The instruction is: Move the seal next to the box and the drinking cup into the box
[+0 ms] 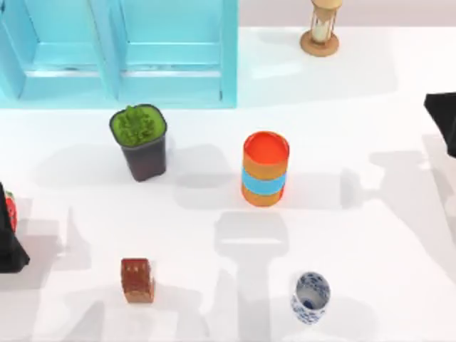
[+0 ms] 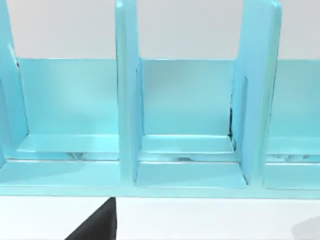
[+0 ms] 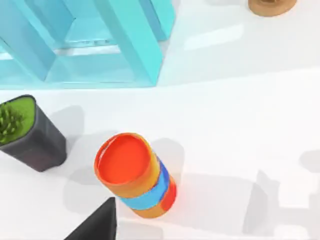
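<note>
Near table front: seal (image 1: 137, 280) upright, cup (image 1: 311, 297) upright.

White glossy table (image 1: 370, 214), evenly lit from above. Soft grey shadows across surface, several long and blocky near front and right edge. Pale grey-beige strip beyond far edge (image 1: 285, 11), top view. Plain off-white wall (image 2: 185, 25) behind, left wrist view. Faint bright reflections on tabletop toward back. No visible seams or marks on surface. Light diffuse, shadows falling mostly toward front of table.
</note>
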Robot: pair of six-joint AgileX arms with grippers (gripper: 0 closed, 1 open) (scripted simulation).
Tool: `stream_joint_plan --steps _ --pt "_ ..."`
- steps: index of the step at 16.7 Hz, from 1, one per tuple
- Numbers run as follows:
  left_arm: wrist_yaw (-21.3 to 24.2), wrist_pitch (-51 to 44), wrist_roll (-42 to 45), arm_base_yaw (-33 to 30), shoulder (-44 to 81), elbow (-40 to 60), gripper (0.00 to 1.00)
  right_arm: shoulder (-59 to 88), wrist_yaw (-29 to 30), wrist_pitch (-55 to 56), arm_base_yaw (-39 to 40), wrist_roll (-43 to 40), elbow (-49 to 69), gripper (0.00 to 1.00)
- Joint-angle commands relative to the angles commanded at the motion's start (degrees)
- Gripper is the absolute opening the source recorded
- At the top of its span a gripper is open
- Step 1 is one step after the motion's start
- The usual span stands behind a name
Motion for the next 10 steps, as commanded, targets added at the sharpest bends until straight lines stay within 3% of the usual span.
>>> stream_joint_plan --steps 10 --pt "0.0 0.0 0.0 0.0 0.0 0.0 1.0 59.7 0.0 -38.5 22.2 22.6 57.9 1.0"
